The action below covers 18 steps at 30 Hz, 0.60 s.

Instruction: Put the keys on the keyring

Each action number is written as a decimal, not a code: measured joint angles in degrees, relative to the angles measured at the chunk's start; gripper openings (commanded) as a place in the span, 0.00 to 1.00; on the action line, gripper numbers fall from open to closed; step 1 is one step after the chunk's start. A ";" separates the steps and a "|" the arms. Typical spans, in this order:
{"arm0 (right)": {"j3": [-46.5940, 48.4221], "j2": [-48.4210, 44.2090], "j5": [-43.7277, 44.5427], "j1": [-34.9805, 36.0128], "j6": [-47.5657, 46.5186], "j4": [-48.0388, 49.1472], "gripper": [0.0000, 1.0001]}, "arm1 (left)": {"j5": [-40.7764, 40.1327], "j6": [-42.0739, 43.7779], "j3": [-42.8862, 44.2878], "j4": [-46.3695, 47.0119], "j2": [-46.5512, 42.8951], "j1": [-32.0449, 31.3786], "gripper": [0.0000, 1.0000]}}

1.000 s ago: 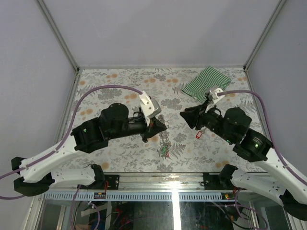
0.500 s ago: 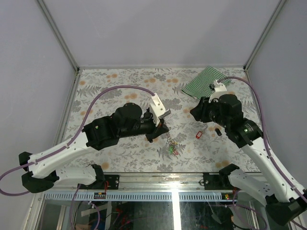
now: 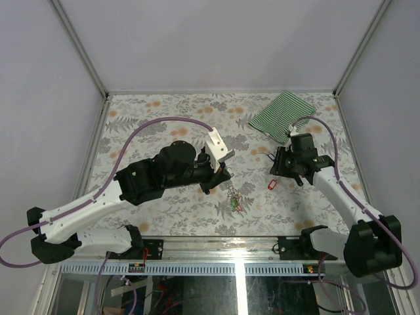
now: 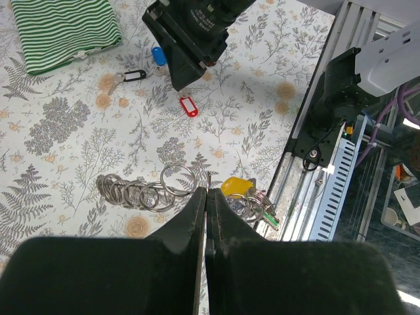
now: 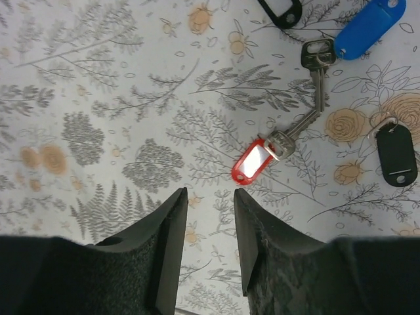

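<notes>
Task part done: yellow key (image 4: 236,186) and green key (image 4: 266,213) seem already on keyring (image 4: 141,191), at table's 6 o'clock.
Left to do: red key (image 5: 256,162), blue key (image 5: 371,23) and black key (image 5: 397,154), loose at table's 3 o'clock.
Left gripper (image 4: 206,193) clenched, apparently pinching one ring edge-on.
Right gripper (image 5: 210,197) released, empty, red key at its 1 o'clock.
Key-to-ring attachment hard to make out.
Second black tag (image 5: 279,8) cut off.
</notes>
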 measured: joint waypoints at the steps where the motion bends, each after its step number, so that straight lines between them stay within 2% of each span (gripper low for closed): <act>1: 0.04 1.22 0.35 -0.11 -0.76 0.02 0.42 | -0.07 0.00 0.00 0.00 0.00 0.00 0.00; 9: 0.17 13.20 1.33 -1.97 -7.37 0.85 0.44 | -0.02 -0.07 0.02 -0.02 0.00 0.02 0.00; 18: 2.19 20.85 -1.81 -4.55 -10.60 3.06 0.45 | 0.42 -0.24 1.14 -0.46 0.48 0.00 0.00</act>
